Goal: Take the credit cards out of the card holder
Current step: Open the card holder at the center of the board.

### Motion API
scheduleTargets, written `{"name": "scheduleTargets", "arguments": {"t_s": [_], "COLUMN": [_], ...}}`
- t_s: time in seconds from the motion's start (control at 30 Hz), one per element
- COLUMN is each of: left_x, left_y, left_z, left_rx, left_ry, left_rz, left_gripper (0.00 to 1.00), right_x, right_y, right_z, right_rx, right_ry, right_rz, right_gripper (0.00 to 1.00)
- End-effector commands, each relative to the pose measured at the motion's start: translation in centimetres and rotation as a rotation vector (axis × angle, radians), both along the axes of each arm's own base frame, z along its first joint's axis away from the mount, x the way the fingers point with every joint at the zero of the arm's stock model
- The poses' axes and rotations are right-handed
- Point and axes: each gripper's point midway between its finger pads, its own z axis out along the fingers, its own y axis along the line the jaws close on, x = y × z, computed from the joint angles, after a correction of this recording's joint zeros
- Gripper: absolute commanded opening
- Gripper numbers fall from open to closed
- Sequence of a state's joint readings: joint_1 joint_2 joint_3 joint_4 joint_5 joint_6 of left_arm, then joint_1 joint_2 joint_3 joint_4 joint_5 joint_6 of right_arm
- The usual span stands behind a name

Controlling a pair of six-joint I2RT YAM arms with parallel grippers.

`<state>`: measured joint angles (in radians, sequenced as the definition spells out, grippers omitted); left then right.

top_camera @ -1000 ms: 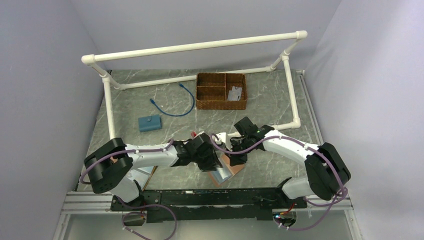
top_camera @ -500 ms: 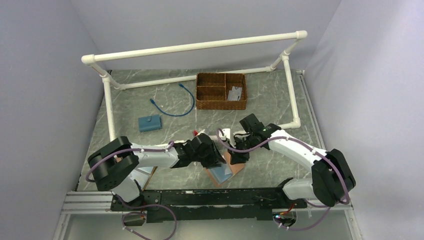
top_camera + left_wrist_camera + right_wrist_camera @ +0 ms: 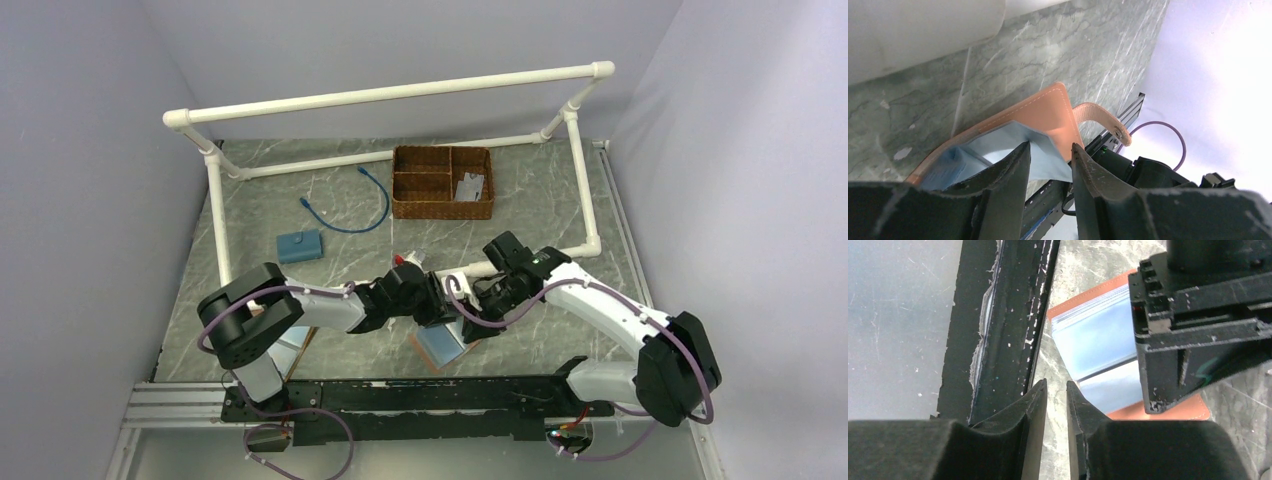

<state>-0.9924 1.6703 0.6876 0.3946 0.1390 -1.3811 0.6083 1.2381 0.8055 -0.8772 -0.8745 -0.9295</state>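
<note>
Across the last second the left arm has stretched further out, its elbow swinging in towards the middle. Its wrist has drawn off the card holder [image 3: 443, 347] towards the far side, so more of the grey-blue lining shows from above than before. The holder itself has barely moved. It lies open, lining up, on the bench [image 3: 540, 200] hard by the black rail [image 3: 400, 395] at the near edge, with its strap tab reaching out towards that rail. The left fingers [image 3: 1024, 152] stand a modest way apart. A raised corner of the lining lies in line with their gap, but I cannot tell whether they touch it, and nothing is clamped. The right arm has swung its shoulder outward while its fingers [image 3: 1042, 392] have risen beside the holder's near-right edge. They are only a narrow slit apart, with bare bench showing through and nothing held. The left wrist's dark body overhangs part of the lining in the right wrist view. Thin pale edges show at the pocket mouths, but no credit cards can be made out, in or out of the holder. The extraction therefore looks not yet begun. The freshly bared pockets probably give the next reach a cleaner line.
</note>
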Motion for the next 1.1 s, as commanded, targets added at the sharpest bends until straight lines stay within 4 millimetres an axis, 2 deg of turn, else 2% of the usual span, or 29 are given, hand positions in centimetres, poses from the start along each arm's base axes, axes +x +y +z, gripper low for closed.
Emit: {"name": "scheduleTargets", "arguments": {"t_s": [0.0,0.2,0.43,0.7,0.83,1.07], "left_x": [0.7,0.8,0.9,0.2,-1.1,-3.5], "left_y": [-1.5,-1.5,0.2,3.0,4.4,4.7], "left_z": [1.4,1.3,2.4,3.0,2.9,2.3], "left_rx": [-0.085,-0.101,-0.077,-0.034,-0.033,0.003], "left_ry": [-0.014,-0.008,-0.048,-0.063,-0.047,-0.017], "left_rz": [-0.018,-0.013,0.025,0.071,0.074,0.03], "left_gripper": [0.42,0.42,0.44,0.49,0.48,0.48], "right_x": [0.0,2.8,5.9,6.2,5.9,5.9], "right_y": [0.8,1.0,-0.7,-0.9,-0.7,-0.5], "right_z": [-0.2,-2.7,-5.5,-6.0,-5.8,-5.9], "right_rx": [0.023,-0.107,-0.286,-0.315,-0.3,-0.301], "right_ry": [-0.073,-0.187,-0.245,-0.213,-0.168,-0.144], "right_rz": [0.036,-0.08,-0.214,-0.245,-0.245,-0.246], "right_gripper": [0.22,0.19,0.14,0.12,0.12,0.12]}}
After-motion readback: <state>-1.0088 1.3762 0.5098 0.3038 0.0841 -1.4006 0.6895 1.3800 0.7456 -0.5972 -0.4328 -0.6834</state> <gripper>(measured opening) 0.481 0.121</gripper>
